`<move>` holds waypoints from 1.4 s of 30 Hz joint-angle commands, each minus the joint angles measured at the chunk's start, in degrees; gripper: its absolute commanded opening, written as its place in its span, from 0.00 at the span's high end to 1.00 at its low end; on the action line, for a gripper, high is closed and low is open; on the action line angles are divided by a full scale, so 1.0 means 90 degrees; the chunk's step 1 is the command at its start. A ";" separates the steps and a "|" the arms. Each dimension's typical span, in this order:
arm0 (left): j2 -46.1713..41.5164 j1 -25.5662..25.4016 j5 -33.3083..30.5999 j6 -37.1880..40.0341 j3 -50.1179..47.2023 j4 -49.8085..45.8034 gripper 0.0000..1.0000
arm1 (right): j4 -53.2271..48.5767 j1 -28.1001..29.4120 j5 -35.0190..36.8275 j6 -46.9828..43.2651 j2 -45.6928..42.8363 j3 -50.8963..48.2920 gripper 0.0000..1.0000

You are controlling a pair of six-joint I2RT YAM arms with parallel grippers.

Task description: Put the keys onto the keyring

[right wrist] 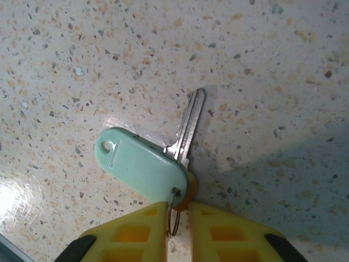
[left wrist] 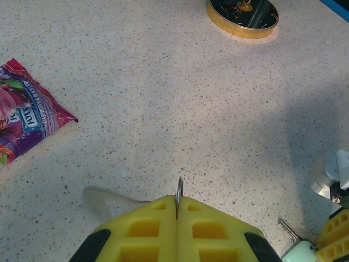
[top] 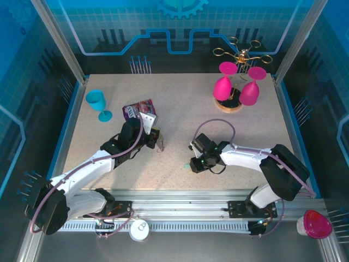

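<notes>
Pinching the keyring (left wrist: 178, 185) edge-on, the left claw (left wrist: 177, 202) was shut, its yellow fingers (left wrist: 142, 229) pressed flat together with only a thin silvery arc of ring standing clear of their tips; it hung above bare speckled worktop (left wrist: 180, 98); a snack packet (left wrist: 27, 117) lay off to its left and the round gold-rimmed base (left wrist: 242, 15) of a rack sat far ahead; the keys (left wrist: 299, 252) showed low at the right of that wrist view, teal tag and blade beside the other arm's yellow finger. The right claw (right wrist: 177, 204) was drawn narrow about the head end of the keys (right wrist: 147, 166), a small wire loop caught in the slim gap between its fingers; the tag lay to the left and the silvery blade pointed away, both close over the worktop; whether they touched it could not be told. From above, the two claws stood near each other at mid-worktop; the gold rack (top: 240, 54), with two pink glasses (top: 222, 87) hanging bowl-down, stood at the far right; a teal goblet (top: 98, 102) stood at the far left.
</notes>
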 commanded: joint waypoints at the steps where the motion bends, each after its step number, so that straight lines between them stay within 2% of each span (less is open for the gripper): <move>1: -0.0029 -0.0048 0.0140 0.0177 0.0132 0.0129 1.00 | -0.0097 -0.0072 0.0018 -0.0085 0.0089 0.0159 0.86; 6: -0.0045 -0.0047 0.0144 0.0197 0.0137 0.0096 1.00 | -0.0198 -0.0070 0.0027 -0.0121 -0.0029 0.0157 1.00; 10: -0.0084 -0.0069 0.0315 0.0407 0.0189 0.0005 1.00 | -0.0247 -0.0052 0.0150 -0.0355 -0.0621 0.0098 1.00; 12: -0.0129 -0.0147 0.0457 0.0714 0.0186 0.0005 1.00 | -0.0096 -0.0018 0.0279 -0.0718 -0.1123 -0.0041 1.00; 17: -0.0289 -0.0518 0.0867 0.2182 0.0156 -0.0089 1.00 | 0.0515 0.0025 0.0247 -0.2130 -0.2471 -0.0549 1.00; 23: -0.0503 -0.0559 0.1968 0.3520 0.0020 -0.0119 1.00 | 0.1437 0.0021 -0.0464 -0.3899 -0.3742 -0.1229 1.00; 26: -0.0616 -0.0560 0.2943 0.4298 -0.0198 0.0014 1.00 | 0.1698 0.0020 -0.1030 -0.4528 -0.4135 -0.1418 1.00; 29: -0.0654 -0.0590 0.3721 0.4760 -0.0430 0.0315 1.00 | 0.2005 0.0006 -0.1421 -0.4840 -0.4357 -0.1576 1.00; 32: -0.0589 -0.0654 0.4025 0.4789 -0.0549 0.0674 1.00 | 0.2129 0.0000 -0.1695 -0.4897 -0.4342 -0.1571 1.00; 36: -0.0515 -0.0747 0.4196 0.4952 -0.0624 0.0906 1.00 | 0.2212 -0.0001 -0.2005 -0.4912 -0.4149 -0.1461 1.00; 42: -0.0515 -0.0830 0.4141 0.4960 -0.0781 0.1256 1.00 | 0.2823 0.0019 -0.1992 -0.4766 -0.3909 -0.1461 1.00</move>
